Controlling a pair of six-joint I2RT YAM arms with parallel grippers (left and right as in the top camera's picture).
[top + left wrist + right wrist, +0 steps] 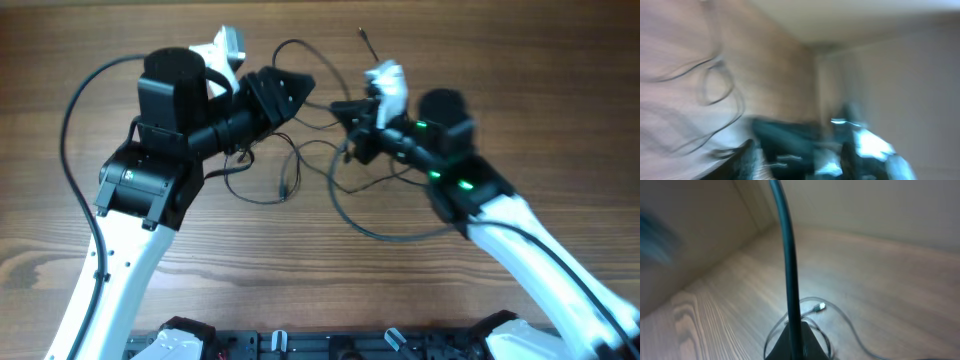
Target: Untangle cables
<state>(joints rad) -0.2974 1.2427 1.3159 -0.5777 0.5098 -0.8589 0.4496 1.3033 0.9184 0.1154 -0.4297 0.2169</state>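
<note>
Thin black cables (335,195) lie in loose loops on the wooden table between my two arms. One silvery plug tip (363,35) points to the far edge and another (283,190) lies near the middle. My left gripper (300,88) hovers at the left end of the tangle. In the blurred left wrist view its gripper (797,155) has the fingers (745,160) apart, with cable loops (715,85) to the left. My right gripper (345,110) is at the right end. Its gripper (795,342) is shut on a cable strand (787,255) that curves loosely. A plug (820,306) lies beyond.
The left arm's thicker black wire (70,120) arcs over the table at the left. A black rail (300,345) runs along the front edge. Pale walls (865,205) stand behind the table (715,305) in the right wrist view.
</note>
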